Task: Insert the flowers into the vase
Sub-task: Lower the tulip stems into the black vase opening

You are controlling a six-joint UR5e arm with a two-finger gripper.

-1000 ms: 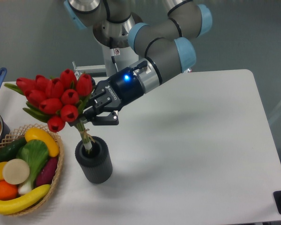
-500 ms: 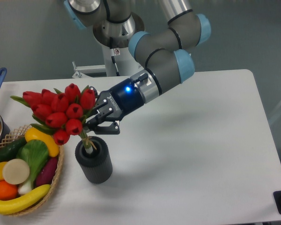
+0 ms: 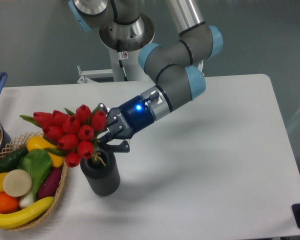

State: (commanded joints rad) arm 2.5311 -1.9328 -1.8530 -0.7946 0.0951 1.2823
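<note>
Camera view, lower left of frame: the gripper [image 3: 108, 141] has its fingers closed on the flowers [image 3: 70, 133] just above the vase [image 3: 100, 175], stems dipping into the round mouth. Red buds lean left, overhanging the wicker basket [image 3: 60, 187] rim. Vase stands just beside that basket, tight on the left. Bare white table [image 3: 215, 165] runs wide open across the centre and right, out to the rounded far corner.
</note>
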